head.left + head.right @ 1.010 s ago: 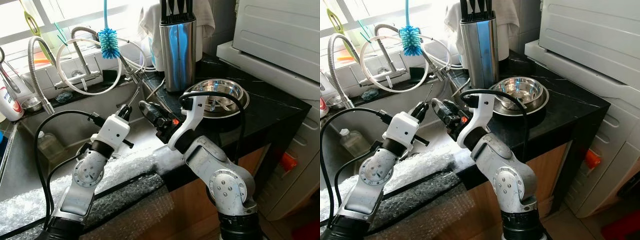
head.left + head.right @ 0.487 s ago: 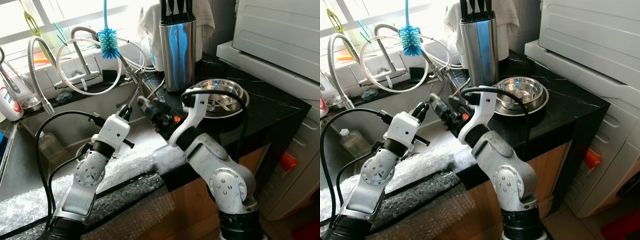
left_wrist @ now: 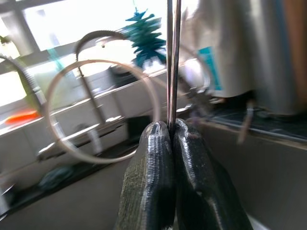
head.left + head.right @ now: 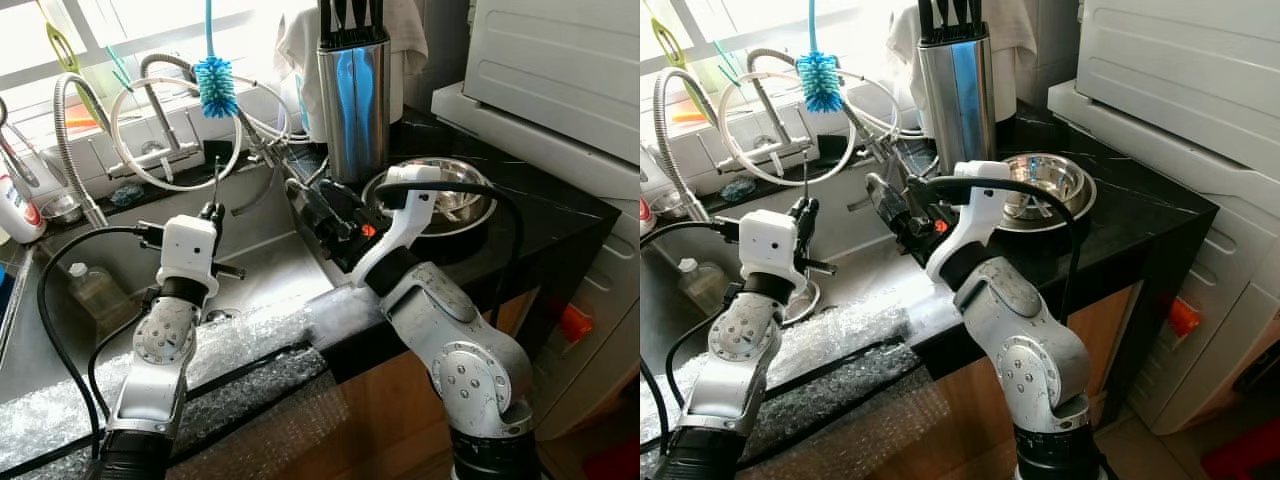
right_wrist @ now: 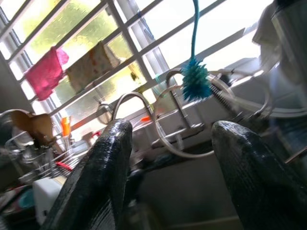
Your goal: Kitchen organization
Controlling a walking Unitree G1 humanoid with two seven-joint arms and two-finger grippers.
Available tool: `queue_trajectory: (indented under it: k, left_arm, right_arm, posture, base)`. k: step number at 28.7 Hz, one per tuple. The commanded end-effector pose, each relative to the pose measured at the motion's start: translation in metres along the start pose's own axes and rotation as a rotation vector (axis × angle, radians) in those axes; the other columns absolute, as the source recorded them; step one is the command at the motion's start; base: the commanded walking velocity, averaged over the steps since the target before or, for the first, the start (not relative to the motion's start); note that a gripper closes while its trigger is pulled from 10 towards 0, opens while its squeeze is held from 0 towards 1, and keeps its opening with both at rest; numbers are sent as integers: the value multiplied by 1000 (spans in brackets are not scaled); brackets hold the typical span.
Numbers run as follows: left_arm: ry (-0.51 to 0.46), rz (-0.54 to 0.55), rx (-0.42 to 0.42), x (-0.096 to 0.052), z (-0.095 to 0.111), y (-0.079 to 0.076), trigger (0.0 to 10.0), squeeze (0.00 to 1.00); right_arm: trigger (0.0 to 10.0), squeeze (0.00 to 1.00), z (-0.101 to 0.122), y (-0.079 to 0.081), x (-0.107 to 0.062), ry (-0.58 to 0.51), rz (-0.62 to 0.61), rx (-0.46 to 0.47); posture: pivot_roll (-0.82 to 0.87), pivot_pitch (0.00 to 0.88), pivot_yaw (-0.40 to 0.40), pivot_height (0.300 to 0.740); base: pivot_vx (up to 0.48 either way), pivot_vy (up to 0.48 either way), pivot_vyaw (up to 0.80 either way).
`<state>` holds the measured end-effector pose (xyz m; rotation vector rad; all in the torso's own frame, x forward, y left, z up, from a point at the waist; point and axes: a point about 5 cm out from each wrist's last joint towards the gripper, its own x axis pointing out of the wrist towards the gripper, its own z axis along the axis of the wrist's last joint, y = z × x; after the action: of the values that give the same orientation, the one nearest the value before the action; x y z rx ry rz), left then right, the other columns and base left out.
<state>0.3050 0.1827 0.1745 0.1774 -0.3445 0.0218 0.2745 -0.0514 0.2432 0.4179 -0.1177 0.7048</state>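
Spanning the left of the scene, a stainless steel sink (image 4: 270,275) is seen set into a black stone countertop (image 4: 540,215), with a sheet of clear bubble wrap (image 4: 250,345) draped over its near edge. At the far right, a white appliance (image 4: 560,70) is stood beside the counter. Near the far middle, a tall cylindrical steel knife block (image 4: 353,100) with black handles is placed, and just to its right a shallow round steel bowl (image 4: 455,195) is rested on the counter. Behind the sink, a coiled white hose (image 4: 130,150) is looped around a chrome tap, and a blue bristled bottle brush (image 4: 215,85) is hung above it by a thin blue handle.

Over the sink, the left gripper (image 3: 171,139) is raised on its silver arm, its black fingers (image 3: 151,182) pressed tightly together on a thin, straight pair of metal chopsticks (image 3: 171,62), which is held upright and points up toward the window. The right gripper (image 5: 168,158) is held over the sink's right edge, just beside the counter, with its two black fingers (image 5: 100,172) spread wide apart and nothing between them.
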Motion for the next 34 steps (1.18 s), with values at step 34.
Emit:
queue_trajectory:
  k: [34]
  left_arm:
    - [283,283,-252,-18,-56,93,10000,0]
  right_arm:
    - [10000,0,-55,-33,-84,37,-336,-582]
  posture:
    - [-170,0,173,740]
  base:
    - [0,0,0]
